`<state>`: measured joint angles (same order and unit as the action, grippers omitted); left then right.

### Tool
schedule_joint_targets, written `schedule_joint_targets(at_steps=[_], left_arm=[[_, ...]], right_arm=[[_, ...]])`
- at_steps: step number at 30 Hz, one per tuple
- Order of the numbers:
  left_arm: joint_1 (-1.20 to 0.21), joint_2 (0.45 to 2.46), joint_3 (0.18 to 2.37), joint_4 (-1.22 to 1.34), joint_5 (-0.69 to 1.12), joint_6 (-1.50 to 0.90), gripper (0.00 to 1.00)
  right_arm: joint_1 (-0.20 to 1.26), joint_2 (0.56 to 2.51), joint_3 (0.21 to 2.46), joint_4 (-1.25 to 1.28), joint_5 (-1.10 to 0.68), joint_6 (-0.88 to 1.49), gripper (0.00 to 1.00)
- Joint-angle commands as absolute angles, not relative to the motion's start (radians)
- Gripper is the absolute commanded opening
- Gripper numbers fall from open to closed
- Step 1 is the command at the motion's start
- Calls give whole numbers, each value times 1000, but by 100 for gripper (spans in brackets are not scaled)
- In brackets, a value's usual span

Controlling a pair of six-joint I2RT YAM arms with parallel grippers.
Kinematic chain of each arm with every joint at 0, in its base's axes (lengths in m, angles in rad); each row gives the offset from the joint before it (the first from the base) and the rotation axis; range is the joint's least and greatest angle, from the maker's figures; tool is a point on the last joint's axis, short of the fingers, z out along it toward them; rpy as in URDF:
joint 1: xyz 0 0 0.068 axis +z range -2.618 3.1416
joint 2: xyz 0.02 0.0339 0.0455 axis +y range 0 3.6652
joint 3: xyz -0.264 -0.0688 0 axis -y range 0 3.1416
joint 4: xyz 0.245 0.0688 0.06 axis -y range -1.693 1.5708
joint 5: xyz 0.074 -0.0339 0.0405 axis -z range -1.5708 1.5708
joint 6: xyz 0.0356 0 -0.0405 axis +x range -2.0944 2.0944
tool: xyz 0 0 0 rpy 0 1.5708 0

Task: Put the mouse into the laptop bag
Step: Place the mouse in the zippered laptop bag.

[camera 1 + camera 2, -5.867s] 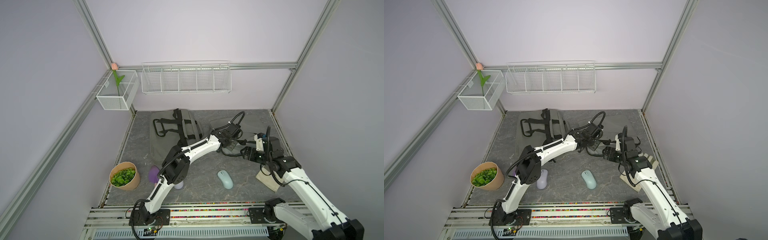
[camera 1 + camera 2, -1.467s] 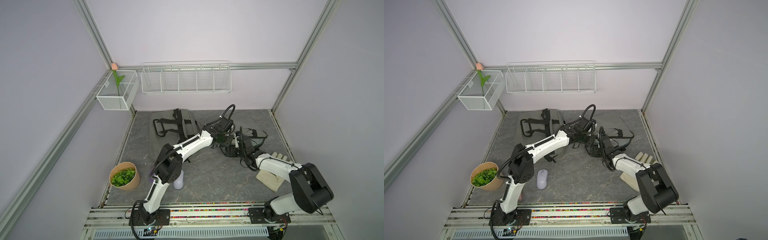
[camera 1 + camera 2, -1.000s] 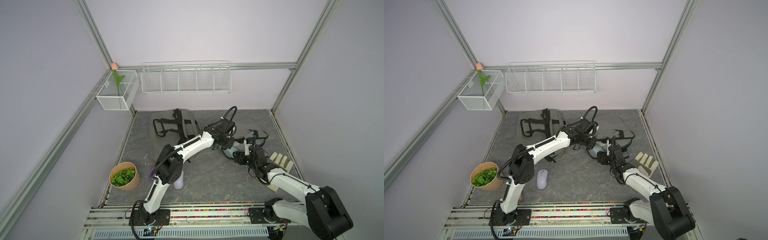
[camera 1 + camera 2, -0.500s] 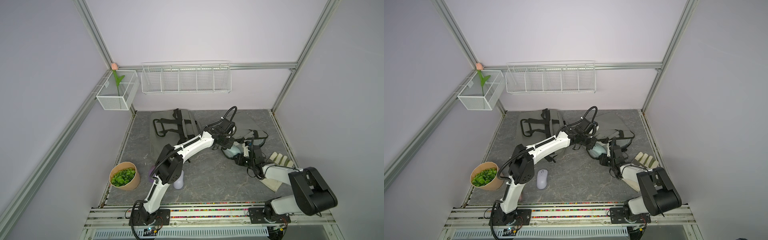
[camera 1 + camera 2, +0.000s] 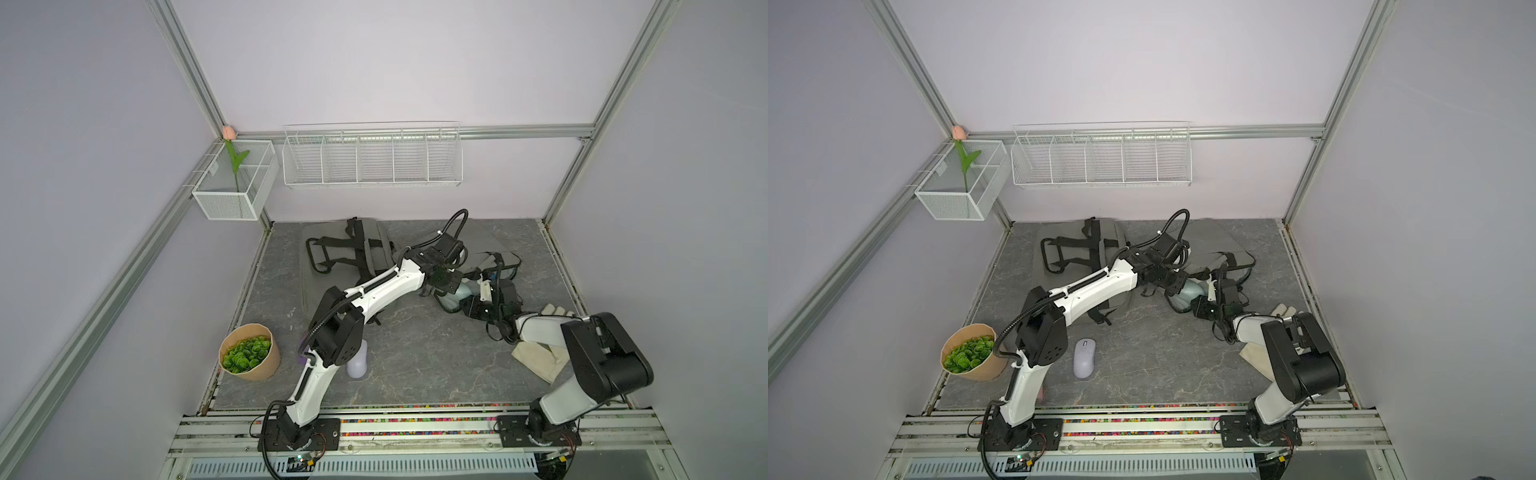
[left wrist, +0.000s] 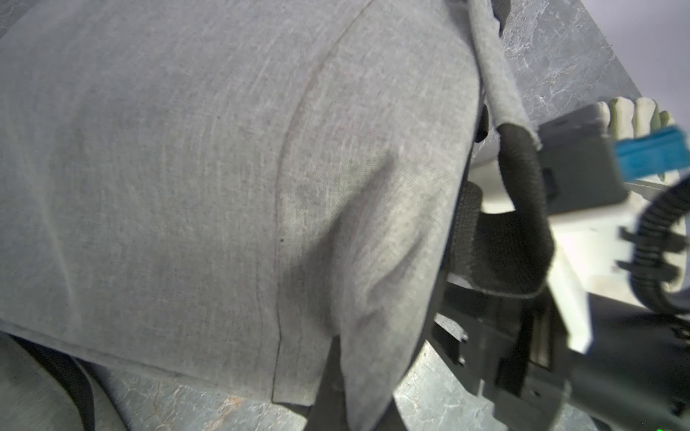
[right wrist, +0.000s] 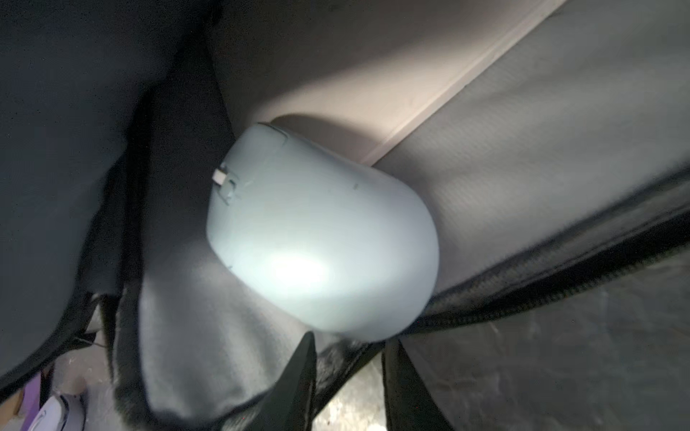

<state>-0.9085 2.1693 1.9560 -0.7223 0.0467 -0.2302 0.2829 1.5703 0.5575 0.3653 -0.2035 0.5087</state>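
Nearest, a lavender mouse [image 5: 1084,357] is lying on the grey table [image 5: 415,365] beside the left arm's base. A mark on it is showing in the right wrist view, too blurred to read. A plant pot [image 5: 249,352] is sitting at the near left edge and a pale glove [image 5: 540,361] at the near right, leaving open floor between them. Farther back, the right gripper [image 7: 347,345] is closing low over the table with its jaws still parted. The pale-blue mouse [image 7: 321,239] is resting just past its fingertips in the mouth of the laptop bag [image 5: 490,249], its rear overhanging the zipper edge. The left gripper [image 5: 444,283] is clenching the upper flap and holding it raised. A strapped grey bag [image 5: 345,245] is lying far left.
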Motion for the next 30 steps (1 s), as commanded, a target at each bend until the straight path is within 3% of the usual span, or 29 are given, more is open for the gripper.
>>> schedule_joint_targets(at_steps=[1,9,11,13,15,22,30], left_arm=[[-939,2183,2009,-732,127,-232,0],[-940,2184,2001,-726,147,-245,0],[-939,2183,1997,-720,154,-250,0],[-939,2186,1995,-717,158,-253,0],[-939,2188,1995,-715,161,-256,0],[-940,2189,1990,-710,164,-262,0],[-941,2190,1988,-712,161,-263,0]], right_arm=[[286,1456,517,399,-194,500,31],[214,1290,464,301,-222,511,33],[162,1260,449,293,-239,533,25],[113,1242,432,296,-278,563,9],[77,1237,419,306,-311,597,6],[-34,1395,436,450,-546,741,6],[-61,1583,490,558,-599,800,6]])
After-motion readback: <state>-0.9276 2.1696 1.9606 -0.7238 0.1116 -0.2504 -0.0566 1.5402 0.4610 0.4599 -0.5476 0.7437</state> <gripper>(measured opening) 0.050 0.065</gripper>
